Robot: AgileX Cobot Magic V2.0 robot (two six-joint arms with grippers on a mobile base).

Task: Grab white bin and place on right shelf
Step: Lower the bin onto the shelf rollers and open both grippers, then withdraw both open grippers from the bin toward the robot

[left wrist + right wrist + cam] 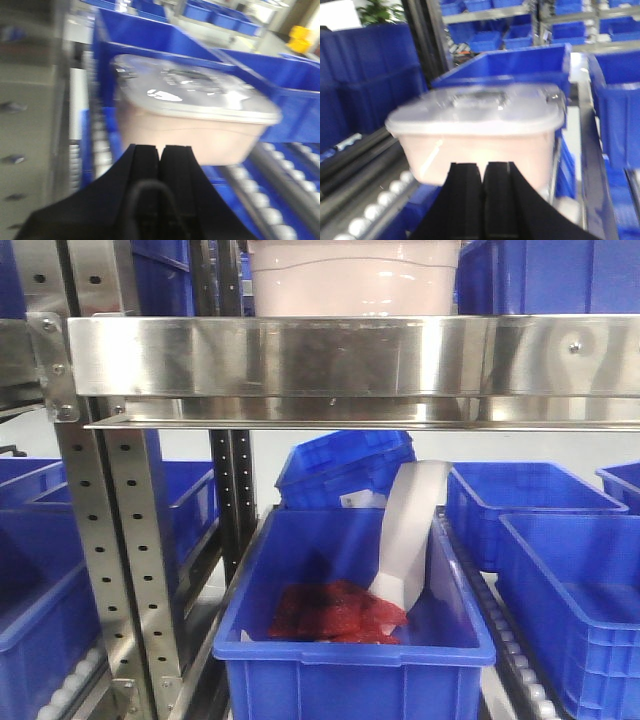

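The white bin (355, 278) already stands on the right shelf (350, 368), behind its broad stainless front rail and near the left end of that level, with a blue crate (545, 275) just beside it on the right. Judging from this, the placing looks essentially done: neither arm shows in the front view, and both wrist cameras look at the bin from a short way off rather than from against it. What seems left is only to draw the arms clear, if anything. In the left wrist view the left gripper (161, 150) has its black fingers pressed together with nothing between them, the bin's near wall just beyond them. The right gripper (484, 170) is likewise closed and empty, in front of the bin. The bin itself is a milky, pinkish-white translucent tote with rounded corners; its glossy pale lid (200, 90) overhangs the body all round and carries a recessed handle in the middle, blurred in both wrist views. It sits upright and level as far as can be told. Below the shelf, a blue crate with red packets (340, 612) rests on the roller track.
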